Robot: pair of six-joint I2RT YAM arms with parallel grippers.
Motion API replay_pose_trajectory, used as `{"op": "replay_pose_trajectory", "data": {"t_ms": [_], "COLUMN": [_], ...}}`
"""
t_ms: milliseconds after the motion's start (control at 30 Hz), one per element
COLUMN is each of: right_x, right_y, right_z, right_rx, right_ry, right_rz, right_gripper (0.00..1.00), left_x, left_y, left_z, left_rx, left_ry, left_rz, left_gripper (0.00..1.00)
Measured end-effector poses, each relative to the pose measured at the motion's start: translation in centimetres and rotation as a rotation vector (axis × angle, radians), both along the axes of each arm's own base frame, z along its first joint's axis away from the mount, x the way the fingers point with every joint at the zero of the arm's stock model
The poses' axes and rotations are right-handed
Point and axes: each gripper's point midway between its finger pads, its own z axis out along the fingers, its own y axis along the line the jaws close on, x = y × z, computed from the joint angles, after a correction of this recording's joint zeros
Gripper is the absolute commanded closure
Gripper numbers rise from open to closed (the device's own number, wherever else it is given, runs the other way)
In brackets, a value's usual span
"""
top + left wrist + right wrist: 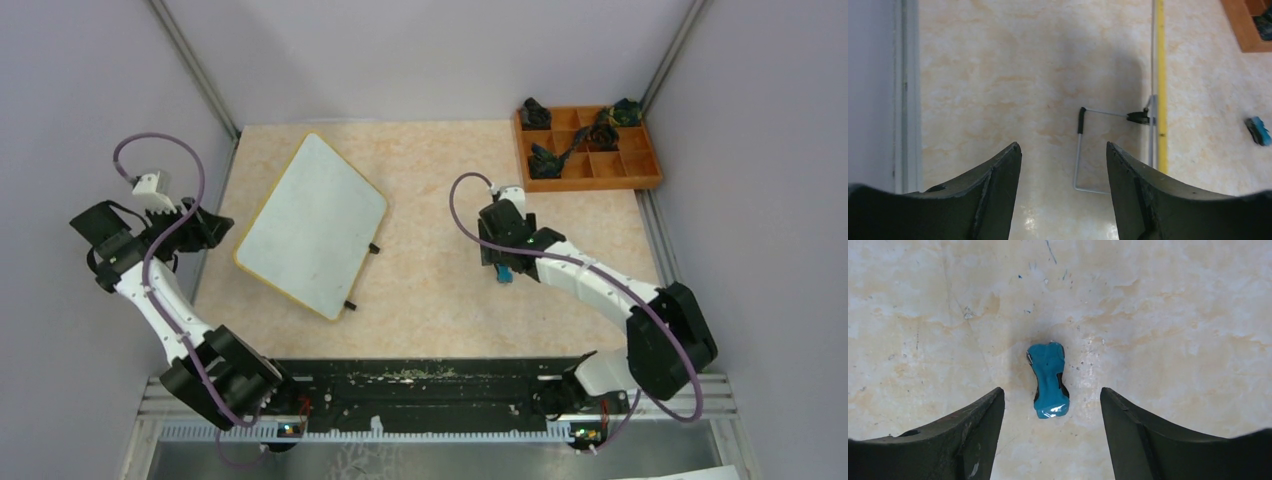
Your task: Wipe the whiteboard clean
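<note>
The whiteboard (310, 225) lies tilted on its small black feet at the left of the table, its white face blank and its edge yellow. In the left wrist view I see only its yellow edge (1161, 75) and a wire stand leg (1080, 150) under it. My left gripper (212, 229) is open and empty just beside the board's left edge; in its own view (1063, 147) it frames the wire leg. A small blue eraser (1048, 372) lies on the table. My right gripper (1050, 389) is open directly above it, without touching it, and also shows in the top view (500, 262).
An orange-brown compartment tray (588, 148) with several dark parts stands at the back right. Grey walls and metal posts close in the table on three sides. The blue eraser also shows far right in the left wrist view (1258, 131).
</note>
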Motion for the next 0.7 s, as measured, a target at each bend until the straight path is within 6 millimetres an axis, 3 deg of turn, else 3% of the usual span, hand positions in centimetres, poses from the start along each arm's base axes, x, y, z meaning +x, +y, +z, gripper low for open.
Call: {"op": "replay_pose_trajectory", "data": {"t_ms": [200, 333, 567, 700], "right_x": [0.3, 0.4, 0.4, 0.0], "right_y": [-1.0, -2.0, -3.5, -3.6], "right_z": [4.3, 6.4, 5.8, 4.7], "right_rx": [0.047, 0.073, 0.047, 0.046], "right_ry": [-0.127, -0.2, -0.205, -0.192], "right_rz": [-0.034, -0.068, -0.127, -0.133], "right_gripper": [0.29, 0.27, 0.24, 0.25], "left_x": [1.5, 1.5, 0.0, -0.8], "left_y": [3.5, 4.6, 6.2, 7.2], "left_z": [-2.4, -5.8, -13.0, -14.3], "left_rx": [0.039, 0.042, 0.057, 0.114], "left_ry": [0.014, 0.047, 0.109, 0.084], "left_rz": [0.131, 0.193, 0.377, 0.468], "left_gripper": [0.32, 0.33, 0.32, 0.32]}}
